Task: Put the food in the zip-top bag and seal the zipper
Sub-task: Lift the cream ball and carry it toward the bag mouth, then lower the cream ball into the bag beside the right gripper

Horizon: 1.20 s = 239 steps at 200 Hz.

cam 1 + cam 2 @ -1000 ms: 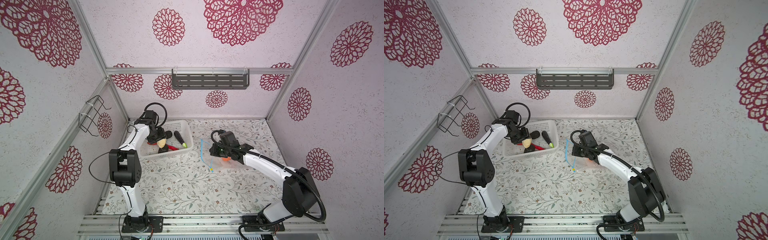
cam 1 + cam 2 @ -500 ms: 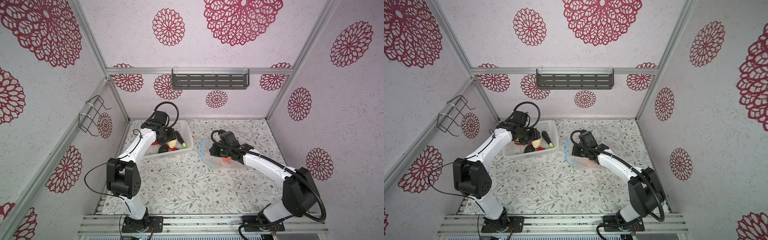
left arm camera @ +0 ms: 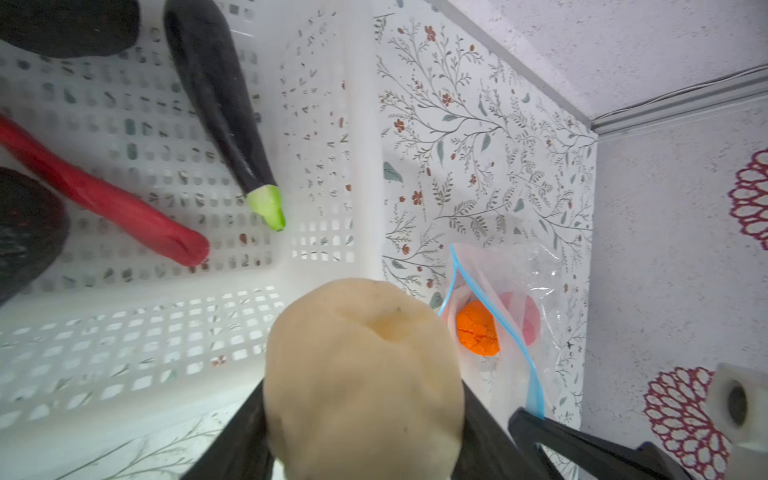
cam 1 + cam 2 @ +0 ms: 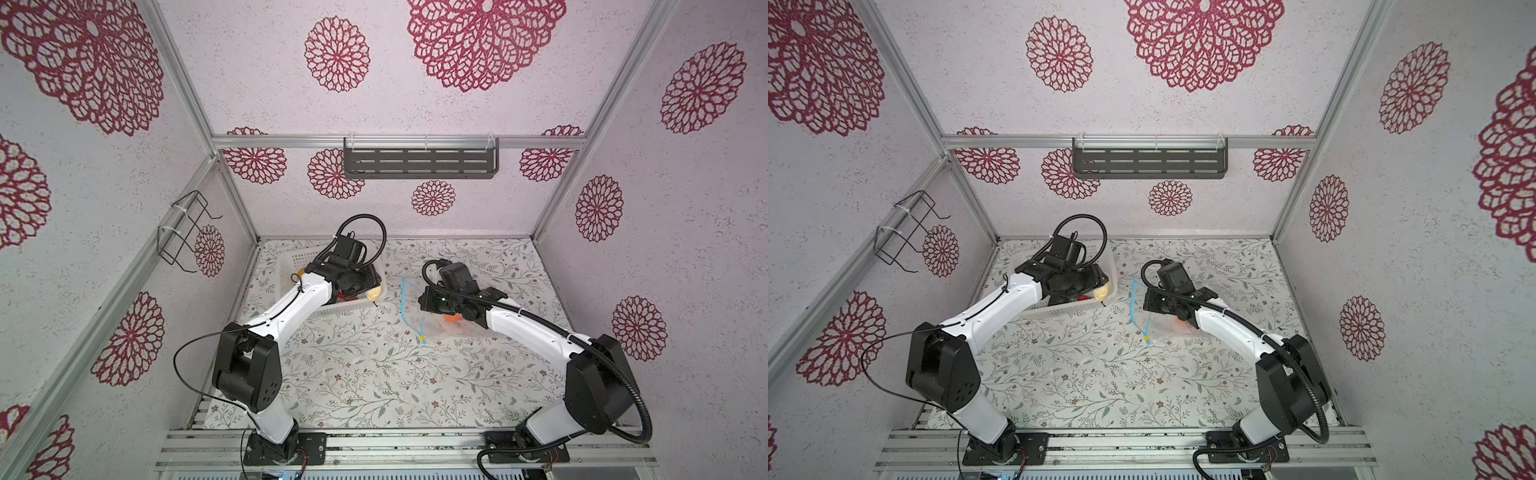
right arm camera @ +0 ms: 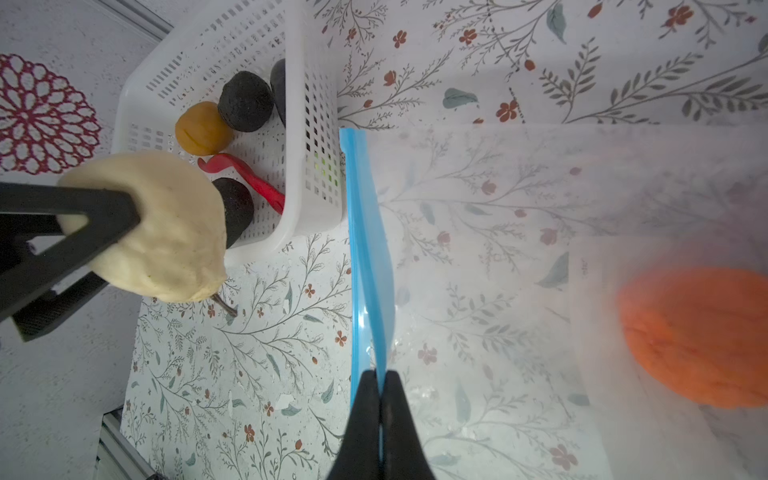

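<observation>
My left gripper [image 3: 365,399] is shut on a cream ball [image 3: 365,365] of food, held in the air over the near right corner of the white basket [image 3: 316,104]; in both top views it shows there [image 4: 374,294] [image 4: 1102,293]. The zip-top bag [image 5: 498,249] lies to the right on the table with an orange piece [image 5: 698,336] and a pink-red ball [image 3: 521,318] inside. My right gripper [image 5: 379,376] is shut on one lip of the blue zipper [image 5: 365,249], holding the mouth apart. The yellow slider [image 4: 423,340] sits at the zipper's near end.
Inside the basket lie a green-tipped black piece [image 3: 220,104], a red chilli [image 3: 116,203], black lumps [image 5: 245,102] and a yellow-orange piece [image 5: 203,128]. A strip of floral table [image 4: 390,291] separates the basket from the bag. A dark shelf [image 4: 419,164] hangs on the back wall.
My left gripper has risen out of the basket and swung right toward the bag with the cream ball in it. The right arm and the bag have stayed put.
</observation>
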{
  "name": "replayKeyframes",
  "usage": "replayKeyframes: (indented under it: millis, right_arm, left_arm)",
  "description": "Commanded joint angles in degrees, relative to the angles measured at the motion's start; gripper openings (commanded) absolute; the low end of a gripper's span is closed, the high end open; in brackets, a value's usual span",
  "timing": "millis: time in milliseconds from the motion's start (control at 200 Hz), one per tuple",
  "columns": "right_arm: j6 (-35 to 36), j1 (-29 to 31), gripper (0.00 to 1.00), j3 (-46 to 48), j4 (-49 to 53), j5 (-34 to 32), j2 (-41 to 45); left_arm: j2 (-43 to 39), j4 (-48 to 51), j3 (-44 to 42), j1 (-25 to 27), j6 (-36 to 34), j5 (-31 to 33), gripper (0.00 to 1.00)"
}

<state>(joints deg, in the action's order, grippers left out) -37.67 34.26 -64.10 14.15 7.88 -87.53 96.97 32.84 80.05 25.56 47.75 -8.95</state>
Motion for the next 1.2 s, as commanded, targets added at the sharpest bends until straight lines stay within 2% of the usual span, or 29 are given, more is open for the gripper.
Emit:
replayKeyframes:
  millis: [0,460,1191]
  right_arm:
    - [-0.9,-0.4,0.00,-0.9,-1.4,0.8,2.1]
    - [-0.6,-0.4,0.00,-2.1,-1.0,1.1,1.3]
    - [-0.4,-0.4,0.00,-2.2,-0.9,1.4,1.3]
  left_arm:
    - [-1.4,-8.7,-2.7,1.5,5.0,0.2,0.58]
    - [-2.0,-21.6,-8.8,5.3,13.8,1.6,0.58]
    - [0.9,-23.4,-8.5,6.0,15.2,-1.1,0.58]
